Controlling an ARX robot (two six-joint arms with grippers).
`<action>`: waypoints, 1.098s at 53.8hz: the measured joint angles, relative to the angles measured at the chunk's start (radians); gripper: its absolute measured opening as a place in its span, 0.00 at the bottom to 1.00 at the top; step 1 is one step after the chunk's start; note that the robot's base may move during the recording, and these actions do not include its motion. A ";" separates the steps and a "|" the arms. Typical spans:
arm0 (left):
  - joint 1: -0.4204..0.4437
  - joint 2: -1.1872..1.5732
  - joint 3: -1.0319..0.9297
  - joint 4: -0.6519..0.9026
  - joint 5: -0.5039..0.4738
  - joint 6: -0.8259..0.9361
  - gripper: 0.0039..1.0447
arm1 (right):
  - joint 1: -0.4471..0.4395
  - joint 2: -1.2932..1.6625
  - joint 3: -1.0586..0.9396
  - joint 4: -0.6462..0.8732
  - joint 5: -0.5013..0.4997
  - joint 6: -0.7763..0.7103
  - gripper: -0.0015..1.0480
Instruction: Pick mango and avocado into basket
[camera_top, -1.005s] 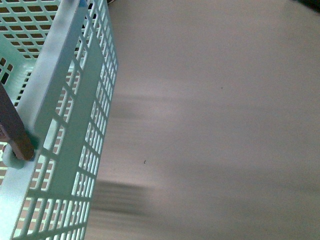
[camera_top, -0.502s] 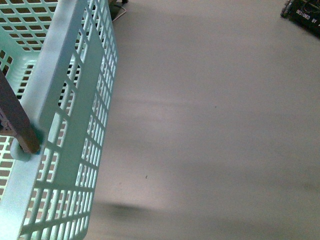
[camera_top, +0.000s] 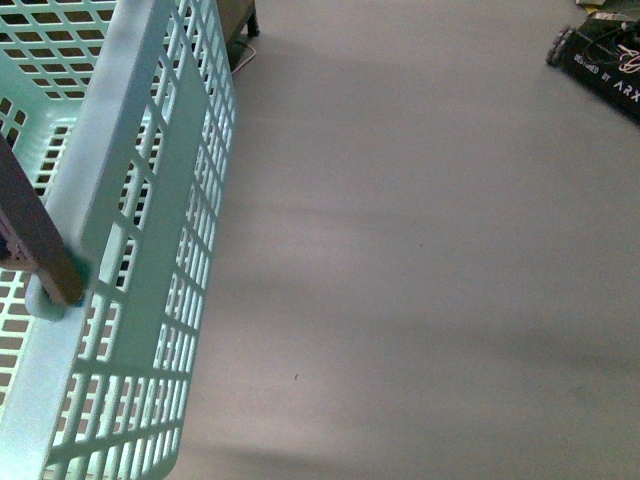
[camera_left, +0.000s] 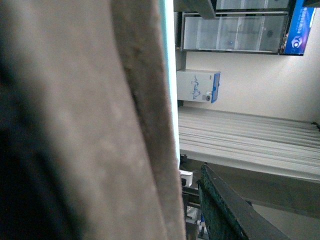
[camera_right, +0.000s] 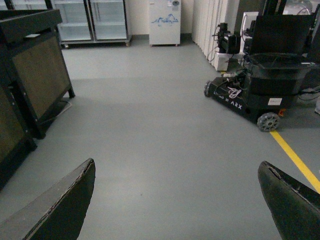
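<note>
right tool (camera_right: 175, 212) hangs with its two dark fingers (camera_right: 60, 205) wide apart and nothing between them, aimed low across the bare grey floor (camera_top: 420, 250) toward a black wheeled cart marked arx (camera_right: 250, 95), far and to the right. the basket (camera_top: 130, 200) fills the near left of the front view, its slotted turquoise wall steeply slanted and its brown handle (camera_top: 30, 235) crossing the rim. neither the mango nor the avocado shows in any view, and the little of the basket's floor that shows is bare.

the main risk, as it looks: with no fruit in sight, any reach from here would be blind and could close on air. a swing of the right arm to the left could also knock the basket wall, which sits close beside it.

the left wrist view is filled by a blurred brown surface with a thin turquoise edge, probably the handle pressed near the lens. only one dark finger (camera_left: 222, 212) of the left tool shows, so i cannot tell whether it grips anything.
</note>
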 joint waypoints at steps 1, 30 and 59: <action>0.000 0.000 0.000 0.000 0.000 0.000 0.27 | 0.000 0.000 0.000 0.000 0.000 0.000 0.92; -0.001 0.000 0.000 0.000 0.000 0.001 0.27 | 0.000 0.000 0.000 0.000 0.000 0.001 0.92; -0.001 0.000 0.000 0.000 0.000 0.000 0.27 | 0.000 0.000 0.000 0.000 0.000 0.000 0.92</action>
